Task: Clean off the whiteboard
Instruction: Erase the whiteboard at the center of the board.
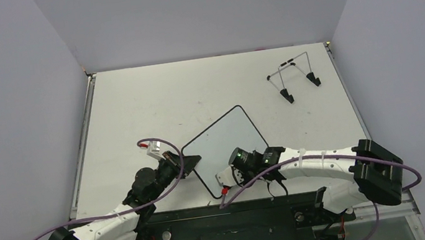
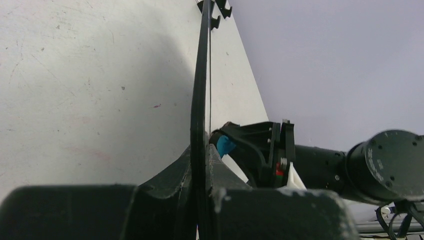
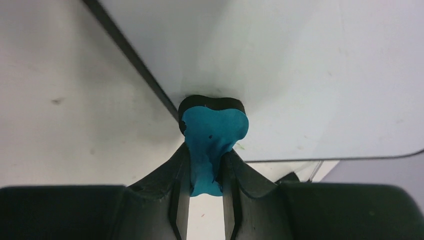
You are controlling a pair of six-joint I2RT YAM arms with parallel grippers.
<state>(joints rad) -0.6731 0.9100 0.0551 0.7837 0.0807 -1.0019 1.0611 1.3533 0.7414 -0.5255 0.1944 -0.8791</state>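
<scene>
The whiteboard was held askew above the table, near its front middle. My left gripper pinched the board's left rim. My right gripper pinched the blue eraser, its head against the board beside the rim. The wire stand stood well apart, far right.

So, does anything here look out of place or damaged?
Nothing looks damaged or spilled. The whiteboard is held askew to the edges of the table, clamped at its left edge by the left gripper, while the wire stand stands empty at the back right.
</scene>
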